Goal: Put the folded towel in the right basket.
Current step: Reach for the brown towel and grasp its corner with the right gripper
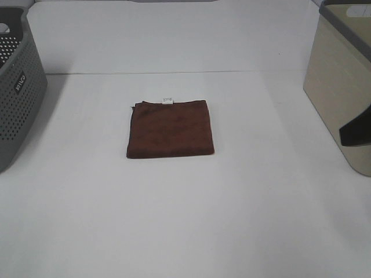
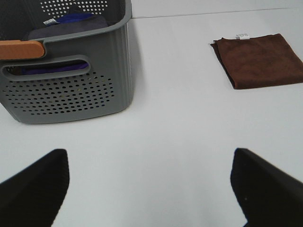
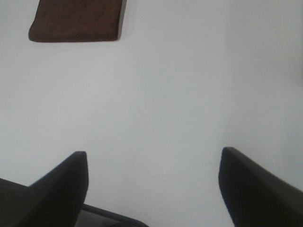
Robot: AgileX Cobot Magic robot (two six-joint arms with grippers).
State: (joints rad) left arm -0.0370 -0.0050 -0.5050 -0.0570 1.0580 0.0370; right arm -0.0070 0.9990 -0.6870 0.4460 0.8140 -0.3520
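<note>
A folded dark brown towel [image 1: 170,128] with a small white tag lies flat in the middle of the white table. It also shows in the left wrist view [image 2: 259,59] and partly in the right wrist view [image 3: 78,20]. The beige basket [image 1: 342,87] stands at the right edge. My left gripper [image 2: 151,189] is open and empty over bare table, well short of the towel. My right gripper [image 3: 154,187] is open and empty, also apart from the towel. Only the tip of my right gripper shows in the exterior high view.
A grey perforated basket [image 1: 17,87] stands at the left edge; in the left wrist view the grey basket [image 2: 66,90] holds purple cloth and has an orange handle. The white table [image 1: 185,220] runs to a back edge against the wall.
</note>
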